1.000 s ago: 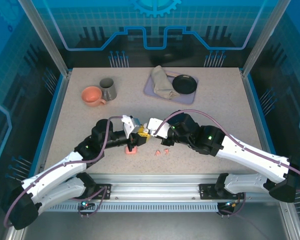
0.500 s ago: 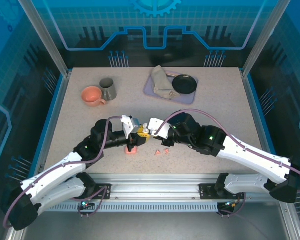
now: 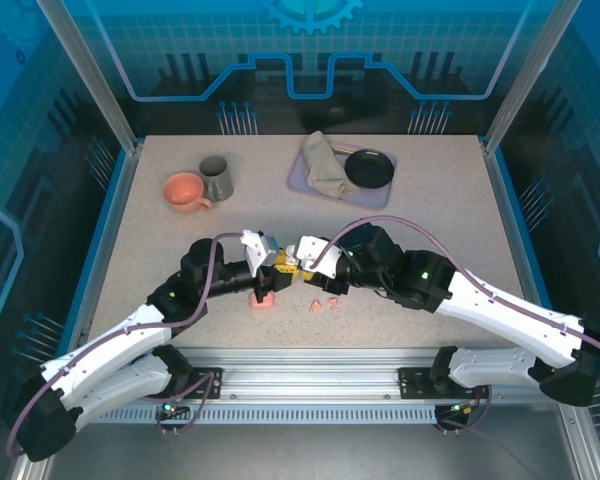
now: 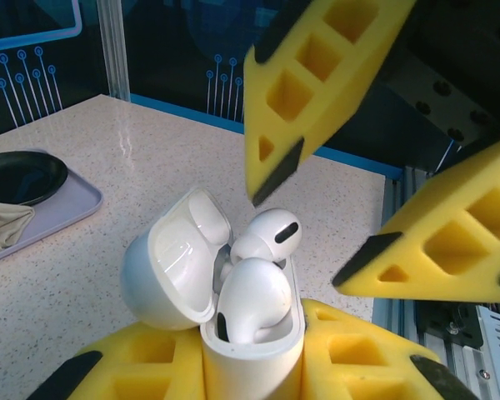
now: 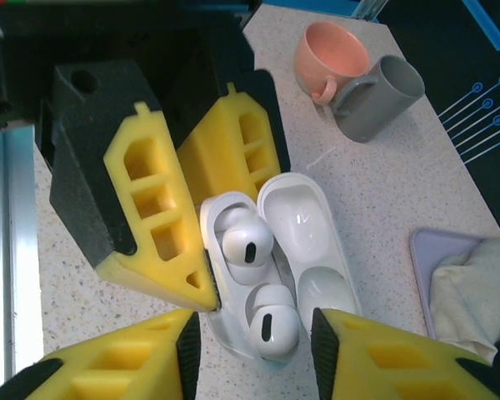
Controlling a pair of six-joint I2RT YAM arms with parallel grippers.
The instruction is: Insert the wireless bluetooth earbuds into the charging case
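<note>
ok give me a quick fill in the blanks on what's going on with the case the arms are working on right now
1. The left tool is shut on the ____ charging case.
2. Its lid stands ____.
3. ____ white earbuds sit in it.
4. The right tool hovers over it, holding ____.

Missing words: white; open; two; nothing

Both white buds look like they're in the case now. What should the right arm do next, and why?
Probably lift the right tool straight up and clear. Its jaws stand open and empty over the case, gripped by the left tool, and both white buds sit in their wells. The pink buds lie on the table.
</note>
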